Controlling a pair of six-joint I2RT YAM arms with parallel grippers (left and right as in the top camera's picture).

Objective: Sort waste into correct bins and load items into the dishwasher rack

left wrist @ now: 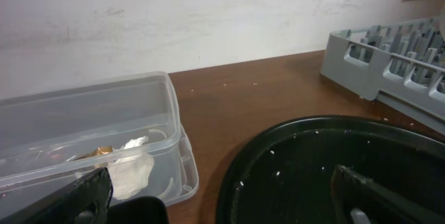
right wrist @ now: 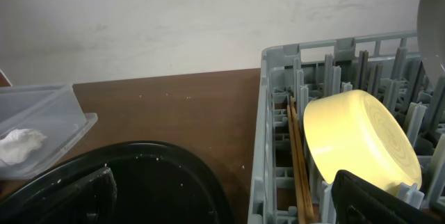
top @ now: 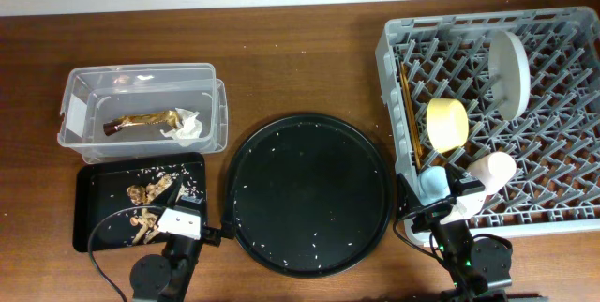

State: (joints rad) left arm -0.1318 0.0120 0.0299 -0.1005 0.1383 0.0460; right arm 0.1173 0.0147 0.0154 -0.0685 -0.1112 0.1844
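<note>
The grey dishwasher rack (top: 553, 199) holds the pale plate (top: 509, 72) on edge, the yellow bowl (top: 448, 124), the blue cup (top: 434, 183), the pink cup (top: 491, 177) and the chopsticks (top: 410, 114). The clear tub (top: 141, 82) holds the white tissue (top: 186, 129) and the brown-gold wrapper (top: 141, 120). The black tray (top: 94, 194) holds food chunks (top: 150, 190) and rice. My left gripper (left wrist: 222, 196) is open and empty at the near edge, between tray and round tray. My right gripper (right wrist: 229, 196) is open and empty by the rack's near left corner.
A large round black tray (top: 309, 194) with scattered rice grains lies in the middle of the brown table. A pale wall runs along the far edge. In the right wrist view the yellow bowl (right wrist: 361, 137) and chopsticks (right wrist: 300, 168) stand close by the rack's left wall.
</note>
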